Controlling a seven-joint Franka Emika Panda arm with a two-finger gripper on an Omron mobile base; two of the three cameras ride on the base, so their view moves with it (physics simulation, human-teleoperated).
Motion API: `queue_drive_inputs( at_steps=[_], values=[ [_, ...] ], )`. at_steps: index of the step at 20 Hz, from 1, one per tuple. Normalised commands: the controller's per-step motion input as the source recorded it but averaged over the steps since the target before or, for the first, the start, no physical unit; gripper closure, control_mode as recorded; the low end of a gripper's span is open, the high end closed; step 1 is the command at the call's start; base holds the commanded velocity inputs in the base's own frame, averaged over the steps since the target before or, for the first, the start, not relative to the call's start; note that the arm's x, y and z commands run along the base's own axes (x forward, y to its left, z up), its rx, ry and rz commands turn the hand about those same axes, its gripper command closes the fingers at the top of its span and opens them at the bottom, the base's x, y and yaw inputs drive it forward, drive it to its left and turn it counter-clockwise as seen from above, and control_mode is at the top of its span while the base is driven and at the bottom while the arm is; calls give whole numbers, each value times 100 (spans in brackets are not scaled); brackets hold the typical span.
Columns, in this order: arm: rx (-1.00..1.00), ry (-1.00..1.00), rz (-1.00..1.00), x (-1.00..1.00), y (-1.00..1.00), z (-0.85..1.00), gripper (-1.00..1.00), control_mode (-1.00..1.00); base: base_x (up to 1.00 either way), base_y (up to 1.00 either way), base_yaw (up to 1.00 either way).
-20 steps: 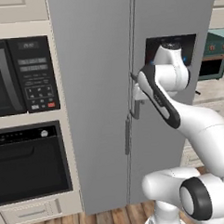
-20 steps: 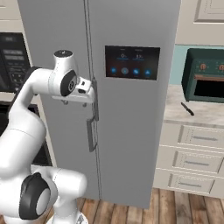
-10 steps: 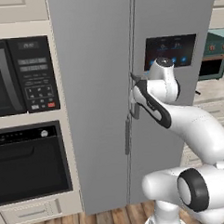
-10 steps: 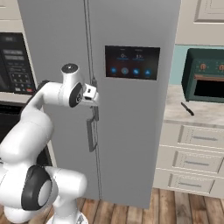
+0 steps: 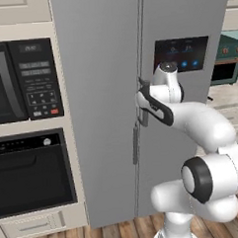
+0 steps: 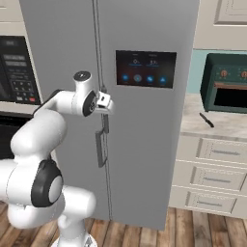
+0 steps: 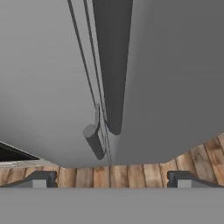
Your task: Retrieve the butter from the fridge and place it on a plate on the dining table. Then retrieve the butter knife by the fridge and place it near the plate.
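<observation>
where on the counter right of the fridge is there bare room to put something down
The counter is bare between the fridge side and the dark knife, and along the front edge below the knife. Its back is crowded by the green toaster oven.

Wood plank floor [image 6: 202, 231], cream drawers [image 6: 214, 176], black built-in microwave [image 5: 20, 79] above a black oven [image 5: 29, 170].

A kitchen: fridge [image 5: 100, 92], built-in microwave [image 5: 20, 79] and oven [image 5: 29, 170].

Shut fridge [image 5: 104, 92] doors block entry; bar handles [image 7: 111, 65] stand just before the wide-spread claw [image 7: 109, 179].
</observation>
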Motion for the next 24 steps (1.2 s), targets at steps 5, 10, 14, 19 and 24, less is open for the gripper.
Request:
queue_drive_inputs(
  at_steps=[5,10,14,19,24],
  values=[
    [-7,0,0,67,-13,-1,-100,-100,0,0,0],
    [-2,-6,1,57,-2,0,-100,-100,0,0,0],
    [0,-5,1,39,0,-2,-100,-100,0,0,0],
    [0,-9,0,34,0,-17,-100,-100,0,0,0],
    [0,-6,0,53,-1,-25,-100,-100,0,0,0]
  ],
)
